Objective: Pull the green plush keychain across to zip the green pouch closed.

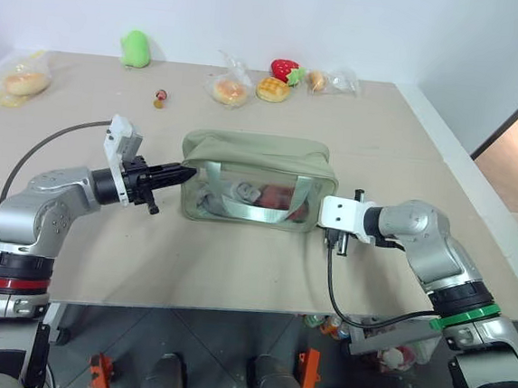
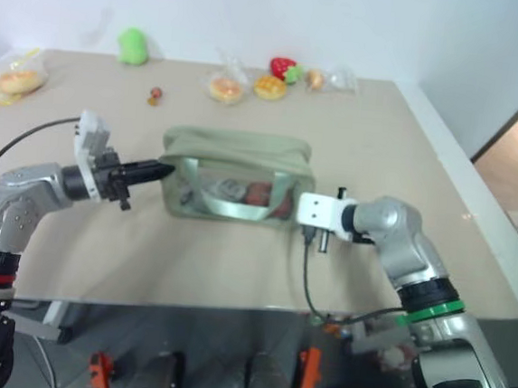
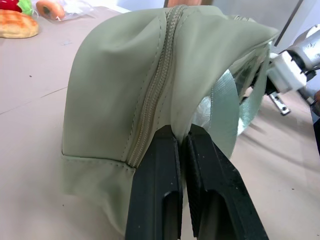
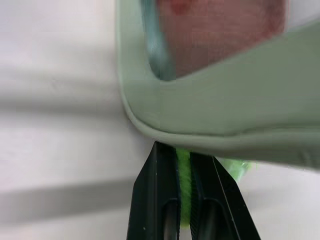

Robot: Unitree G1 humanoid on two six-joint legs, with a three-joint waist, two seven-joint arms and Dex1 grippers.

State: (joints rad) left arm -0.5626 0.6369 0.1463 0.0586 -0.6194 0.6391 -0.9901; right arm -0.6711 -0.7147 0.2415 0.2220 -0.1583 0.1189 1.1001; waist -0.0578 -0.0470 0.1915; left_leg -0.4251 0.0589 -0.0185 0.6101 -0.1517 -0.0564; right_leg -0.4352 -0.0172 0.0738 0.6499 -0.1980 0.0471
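The green pouch [image 1: 256, 180] stands mid-table, boxy, with clear side windows and strap bands. Its top zipper [image 3: 155, 85] runs closed along the part seen in the left wrist view. My left gripper [image 3: 182, 132] is shut on the fabric at the pouch's left end, just beside the zipper. At the right end, low by the pouch's bottom corner [image 4: 150, 125], my right gripper [image 4: 184, 150] is shut on the green plush keychain [image 4: 184, 172], whose lime fuzz shows between the fingers and beyond them. From the head views the right wrist's white mount [image 1: 337, 212] hides the keychain.
Along the table's far edge lie a loose lime plush blob [image 1: 136, 47], clear packets of toy bread [image 1: 230, 89], a toy strawberry [image 1: 285, 69] and another bread packet [image 1: 19, 80] at far left. A small red item [image 1: 161, 97] lies behind the left arm. Table edge runs close on the right.
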